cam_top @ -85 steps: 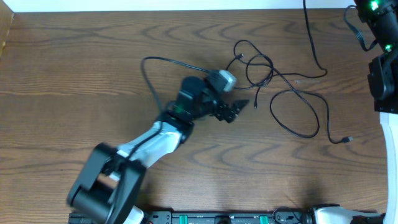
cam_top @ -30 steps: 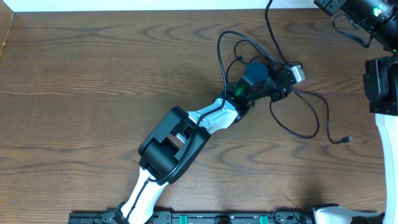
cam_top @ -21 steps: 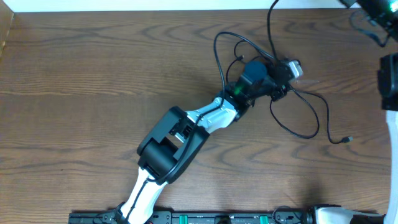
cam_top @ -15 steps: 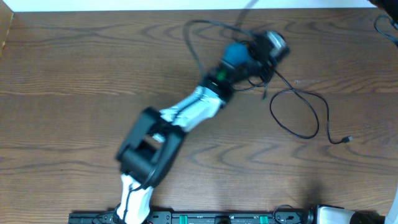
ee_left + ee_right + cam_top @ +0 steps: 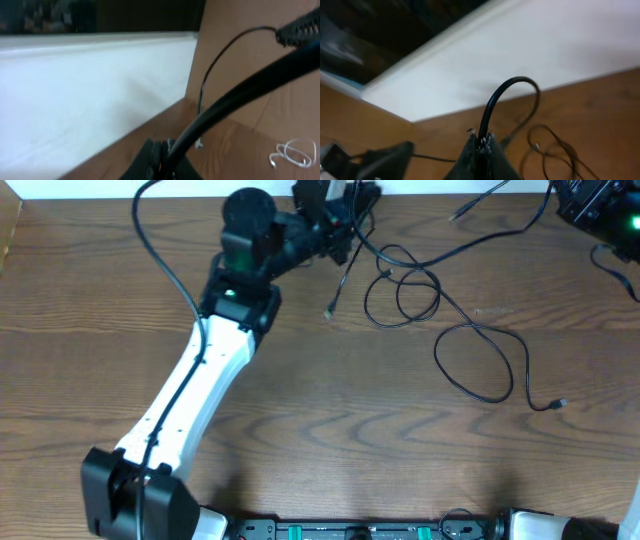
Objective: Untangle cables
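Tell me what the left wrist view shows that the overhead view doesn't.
Only the left wrist view: a small white cable coiled on brown wood.

Only the overhead view: the black cable loops spread across the table, a loose plug end lying at their right, and the right arm at the far corner.

Both: the left gripper shut on a black cable, with a thin cable end hanging beside it.
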You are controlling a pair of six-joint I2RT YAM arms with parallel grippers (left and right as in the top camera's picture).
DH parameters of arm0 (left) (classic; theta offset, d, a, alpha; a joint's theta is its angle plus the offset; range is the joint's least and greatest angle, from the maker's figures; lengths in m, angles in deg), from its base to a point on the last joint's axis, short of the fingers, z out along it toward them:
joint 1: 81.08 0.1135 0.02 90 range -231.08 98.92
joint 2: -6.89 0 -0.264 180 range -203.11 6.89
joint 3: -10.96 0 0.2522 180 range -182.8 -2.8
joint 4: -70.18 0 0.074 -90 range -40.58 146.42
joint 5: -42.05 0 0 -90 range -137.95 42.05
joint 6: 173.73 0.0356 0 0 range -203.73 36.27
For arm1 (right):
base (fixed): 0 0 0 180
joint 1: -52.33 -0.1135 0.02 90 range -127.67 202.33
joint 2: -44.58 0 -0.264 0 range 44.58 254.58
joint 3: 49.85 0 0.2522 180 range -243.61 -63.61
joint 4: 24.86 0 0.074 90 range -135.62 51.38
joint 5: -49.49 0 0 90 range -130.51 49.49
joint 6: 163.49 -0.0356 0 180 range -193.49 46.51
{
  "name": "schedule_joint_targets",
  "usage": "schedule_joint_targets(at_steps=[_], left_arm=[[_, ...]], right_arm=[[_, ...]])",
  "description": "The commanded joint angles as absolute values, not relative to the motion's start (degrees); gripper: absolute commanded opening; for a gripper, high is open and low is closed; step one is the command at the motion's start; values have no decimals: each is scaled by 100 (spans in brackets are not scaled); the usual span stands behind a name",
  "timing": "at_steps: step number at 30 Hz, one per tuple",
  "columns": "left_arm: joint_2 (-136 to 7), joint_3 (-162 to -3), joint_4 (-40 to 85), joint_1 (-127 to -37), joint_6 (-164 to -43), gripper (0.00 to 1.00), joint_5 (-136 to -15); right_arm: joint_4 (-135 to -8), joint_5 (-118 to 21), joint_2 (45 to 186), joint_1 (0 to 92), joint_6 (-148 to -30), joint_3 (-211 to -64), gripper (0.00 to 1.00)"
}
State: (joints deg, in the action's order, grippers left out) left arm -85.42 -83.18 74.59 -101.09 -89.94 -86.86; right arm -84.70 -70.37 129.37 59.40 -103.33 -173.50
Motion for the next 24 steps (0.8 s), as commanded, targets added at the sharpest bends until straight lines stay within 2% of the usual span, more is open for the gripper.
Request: schedule_joint_targets(at_steps=[1,9,16,24], left_arm=[[-8334,-8334,7300,-10083,-9049,8,-8970],[-8332,-8334,7298,-10091,-9156,7,-9204],[-8332,-8334,7298,-10091,-9154,7,-9383],[-8332,-8334,7296,-10037,-9152,8,-9381]], right_arm=[[-8757,-7214,13287,5877,-9747,-17374,1],[-9076,-8801,14065,5223,-7398,-17374,1],[-9133,-9361,14587,4598,-6099,-17374,1],[-9113,-9367,14834,4251,-5713,-17374,1]])
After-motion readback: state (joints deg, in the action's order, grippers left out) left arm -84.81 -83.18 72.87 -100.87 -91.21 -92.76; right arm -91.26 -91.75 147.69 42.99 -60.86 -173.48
